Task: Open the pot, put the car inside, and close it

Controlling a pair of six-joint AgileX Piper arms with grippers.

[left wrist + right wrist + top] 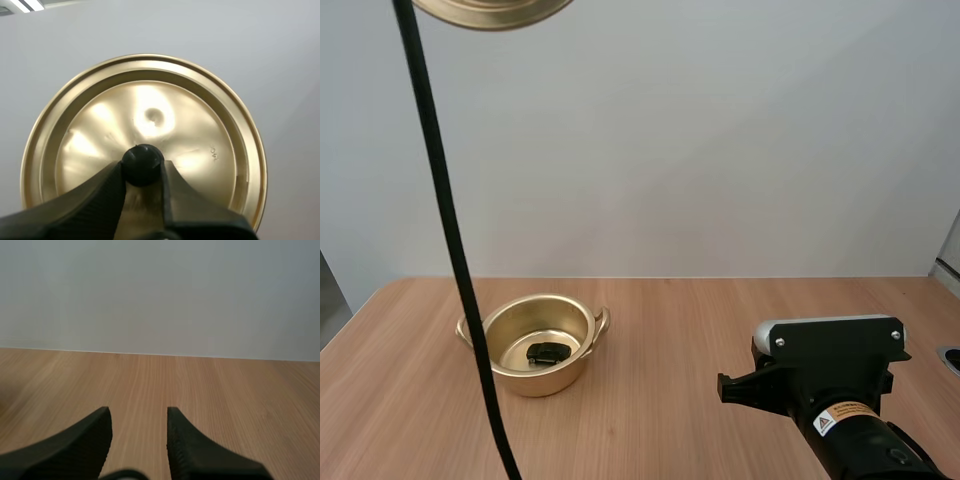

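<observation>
A gold pot (537, 345) stands open on the left part of the wooden table, with a small dark car (547, 353) lying on its bottom. The gold lid (492, 11) hangs high above the table at the upper left. In the left wrist view my left gripper (142, 167) is shut on the lid's black knob (142, 163), and the lid (145, 125) faces the camera. My right gripper (138, 415) is open over bare wood with nothing between its fingers; its arm (830, 385) sits low at the right, well away from the pot.
The table's back edge meets a plain pale wall (720, 150). Bare wood lies between the pot and my right arm.
</observation>
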